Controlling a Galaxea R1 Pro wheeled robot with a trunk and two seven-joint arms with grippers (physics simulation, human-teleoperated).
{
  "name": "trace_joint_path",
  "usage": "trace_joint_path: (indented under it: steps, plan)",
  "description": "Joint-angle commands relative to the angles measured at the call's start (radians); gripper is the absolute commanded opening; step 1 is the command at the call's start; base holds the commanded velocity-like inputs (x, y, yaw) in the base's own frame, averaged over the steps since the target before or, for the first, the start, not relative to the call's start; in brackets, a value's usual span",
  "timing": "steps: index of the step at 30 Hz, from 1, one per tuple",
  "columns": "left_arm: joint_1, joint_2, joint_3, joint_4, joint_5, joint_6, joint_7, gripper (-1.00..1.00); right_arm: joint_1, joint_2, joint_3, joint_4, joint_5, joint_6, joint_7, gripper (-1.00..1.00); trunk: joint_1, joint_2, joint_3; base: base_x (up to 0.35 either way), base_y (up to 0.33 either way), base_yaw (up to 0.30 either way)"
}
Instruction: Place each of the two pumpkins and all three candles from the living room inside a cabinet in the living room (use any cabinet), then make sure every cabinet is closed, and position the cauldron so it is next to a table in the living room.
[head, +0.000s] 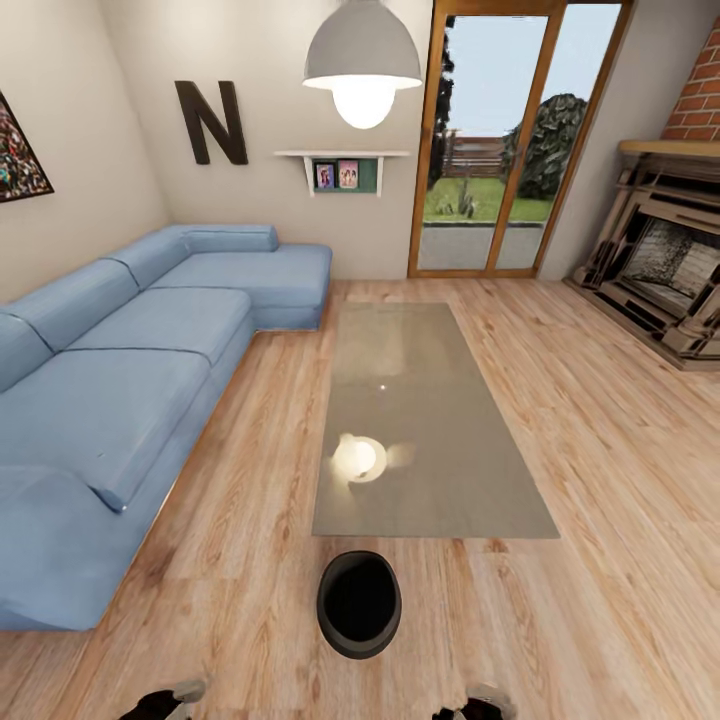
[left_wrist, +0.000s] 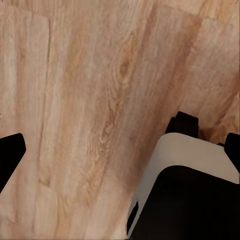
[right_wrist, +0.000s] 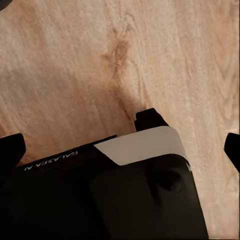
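Wood floor (left_wrist: 100, 100) is seen between two spread black fingertips (left_wrist: 10, 152) (base (left_wrist: 185, 195) alongside).

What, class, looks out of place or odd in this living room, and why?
The cauldron stands out: a black pot sitting upright on the wood floor just off the near end of the table, not where cookware usually belongs. Nothing looks spilled, tipped or damaged. The bright spot on the tabletop is the lamp's reflection.
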Motion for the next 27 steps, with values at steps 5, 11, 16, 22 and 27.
trace_joint_path:
  steps: [5, 11, 16, 22, 27]
  plan:
    - [0.042, 0.005, -0.012, 0.079, 0.002, -0.092, -0.017, 1.00, 0.002, -0.002, 0.010, 0.215, -0.006, -0.206, -0.006, 1.00, -0.019, 0.035, 0.015, 0.000, 0.000, 0.000]
    - [0.096, -0.004, -0.016, 0.087, -0.014, -0.134, -0.019, 1.00, 0.014, -0.007, 0.010, 0.267, -0.008, -0.285, -0.005, 1.00, -0.038, 0.070, 0.031, 0.000, 0.000, 0.000]
    - [0.123, -0.005, -0.016, 0.087, -0.014, -0.160, -0.019, 1.00, 0.046, -0.009, 0.010, 0.283, -0.009, -0.341, -0.005, 1.00, -0.038, 0.070, 0.031, 0.000, 0.000, 0.000]
    - [0.144, -0.006, -0.016, 0.087, -0.005, -0.163, -0.017, 1.00, 0.055, -0.027, 0.010, 0.304, -0.015, -0.358, -0.006, 1.00, -0.038, 0.070, 0.031, 0.000, 0.000, 0.000]
    - [0.157, -0.005, -0.016, 0.087, -0.002, -0.163, -0.017, 1.00, 0.056, -0.030, 0.009, 0.306, -0.020, -0.360, -0.006, 1.00, -0.038, 0.070, 0.031, 0.000, 0.000, 0.000]
